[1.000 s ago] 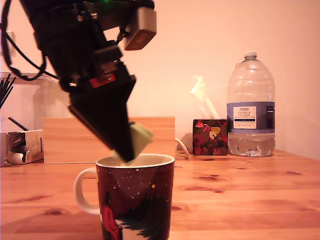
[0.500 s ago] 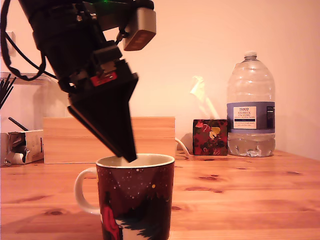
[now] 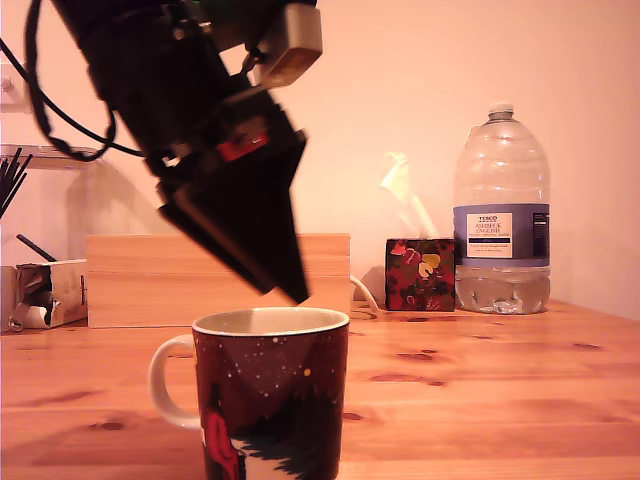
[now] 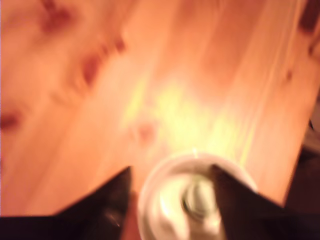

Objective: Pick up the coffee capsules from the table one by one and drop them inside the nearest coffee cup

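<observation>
**Capsule in cup, gripper above rim**

- Surface (image 3: pixel 480 390): orange-brown pine with dark knots, filling the lower part of the exterior view; blurred in the wrist view.
- Arm and gripper (image 3: pixel 298 292): black, slanting down from the upper left of the exterior view, tip just above the cup's rim and clear of it. In the wrist view its two dark fingers (image 4: pixel 107 200) stand apart with nothing between them.
- Pale wooden block (image 3: pixel 130 280): centre left, behind the cup.
- Water bottle (image 3: pixel 501 215): clear, labelled, at the right of the exterior view on the surface.
- Coffee cup (image 3: pixel 268 400): dark mug, white inside, speckled, red figure, handle toward the exterior view's left; lower centre.
- Patterned box (image 3: pixel 420 273): dark, floral, just left of the bottle.
- Coffee capsule (image 4: pixel 197 199): pale green, lying inside the cup, blurred, seen only in the wrist view.
</observation>
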Controlling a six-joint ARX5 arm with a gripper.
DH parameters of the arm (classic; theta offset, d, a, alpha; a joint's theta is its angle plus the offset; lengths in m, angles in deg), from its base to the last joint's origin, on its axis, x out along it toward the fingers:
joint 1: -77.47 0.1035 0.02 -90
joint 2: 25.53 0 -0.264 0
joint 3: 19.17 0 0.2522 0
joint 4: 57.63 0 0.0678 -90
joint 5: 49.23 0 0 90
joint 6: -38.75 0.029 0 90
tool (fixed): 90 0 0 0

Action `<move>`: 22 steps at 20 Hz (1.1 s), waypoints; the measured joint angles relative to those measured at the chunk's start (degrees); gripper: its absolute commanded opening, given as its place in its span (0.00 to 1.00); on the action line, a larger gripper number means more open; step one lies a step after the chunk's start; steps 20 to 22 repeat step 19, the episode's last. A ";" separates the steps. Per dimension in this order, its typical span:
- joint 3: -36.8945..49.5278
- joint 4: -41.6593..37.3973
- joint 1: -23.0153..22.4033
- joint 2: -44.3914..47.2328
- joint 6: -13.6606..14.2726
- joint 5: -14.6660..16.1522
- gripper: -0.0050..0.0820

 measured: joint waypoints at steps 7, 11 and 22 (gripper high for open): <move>8.57 -16.92 7.26 -6.97 -3.17 -0.02 0.03; 12.37 -23.93 11.02 -9.20 -4.85 0.02 0.03; 19.87 -28.33 20.17 -14.93 -6.23 0.68 0.03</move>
